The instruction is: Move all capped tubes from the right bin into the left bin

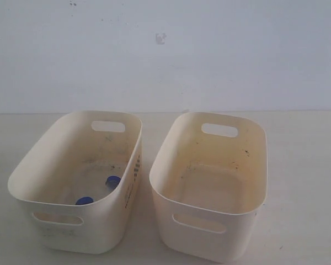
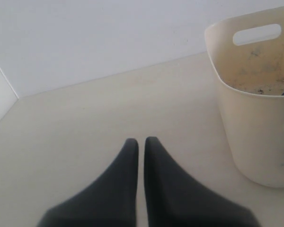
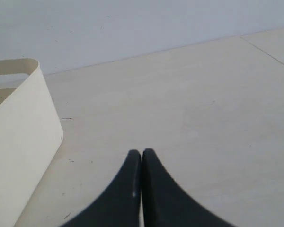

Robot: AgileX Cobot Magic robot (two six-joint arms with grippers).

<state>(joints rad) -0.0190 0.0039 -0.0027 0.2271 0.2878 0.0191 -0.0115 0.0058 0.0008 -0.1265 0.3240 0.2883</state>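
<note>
Only the dark blue round caps of two tubes show, down on the speckled floor of the left bin, on the side nearest the right bin. Over the table, the left fingers are pinched to a slit and the right fingers fully clenched, neither grasping anything.

Left bin smooth cream plastic with a soft sheen, floor dingy and specked, right bin the same plastic (yellowed inside), caps smooth blue plastic, table pale and matt, wall matt white.
</note>
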